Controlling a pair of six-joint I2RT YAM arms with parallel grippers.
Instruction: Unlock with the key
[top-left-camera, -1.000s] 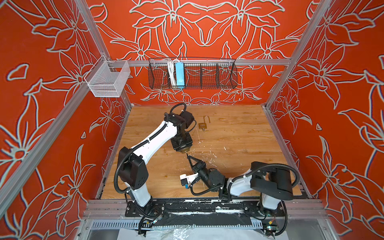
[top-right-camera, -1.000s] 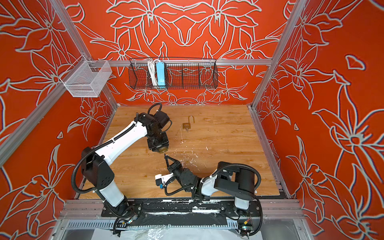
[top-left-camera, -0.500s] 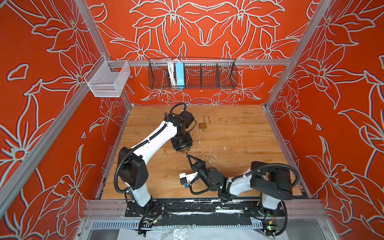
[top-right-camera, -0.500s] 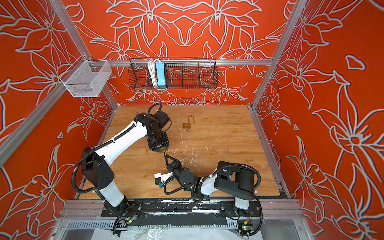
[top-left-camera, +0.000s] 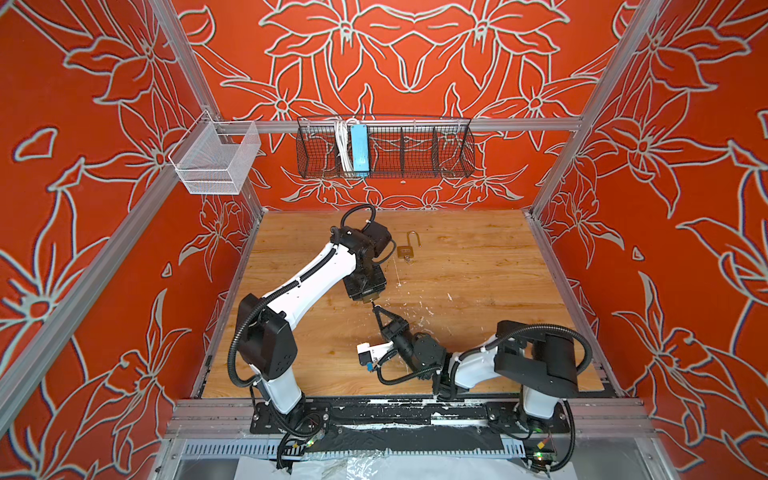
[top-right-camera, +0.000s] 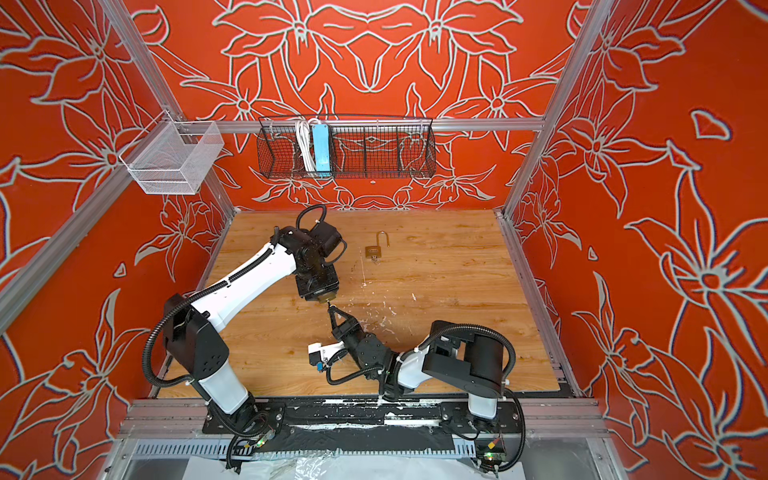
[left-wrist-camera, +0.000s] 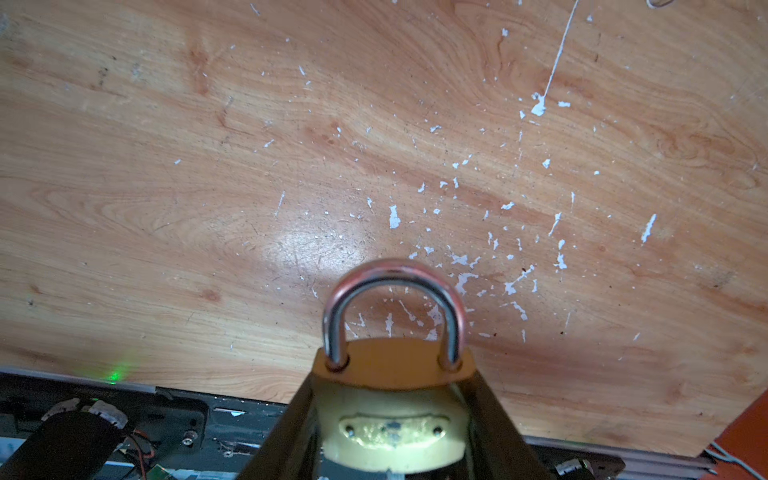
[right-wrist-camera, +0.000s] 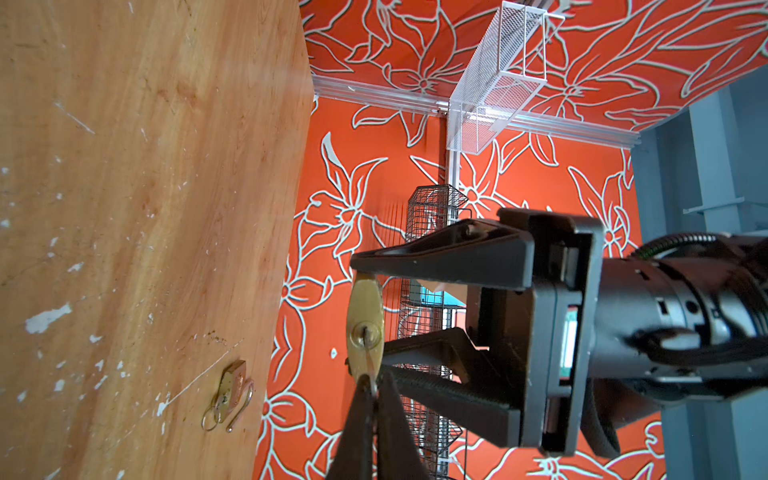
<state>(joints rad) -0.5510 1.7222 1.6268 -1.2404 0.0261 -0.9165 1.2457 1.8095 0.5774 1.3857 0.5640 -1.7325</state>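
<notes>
Right pincer (right-wrist-camera: 371, 384), the one nearer to the robot's base, is clenched on the key (right-wrist-camera: 367, 357). From there the key runs away from the base, in one line with this pincer's own long axis, and its blade appears to sit in the keyhole (right-wrist-camera: 365, 332) on the bottom face of the padlock (right-wrist-camera: 365, 303). Around the padlock is the left pincer (left-wrist-camera: 392, 395): it points down at the table (top-left-camera: 478, 270) and grasps the brass body by its two narrow sides, so the padlock lies level and, as far as I can tell, clear of the wood. The hoop (left-wrist-camera: 392, 286) points onward, away from the key, and both its legs sit in the body, so I judge it locked. The coming move, I think, is a roll of the right wrist about the key's axis while the left arm holds firm. Farther on, well apart, a second padlock (top-left-camera: 406, 250) lies on the table with its hoop swung open.
</notes>
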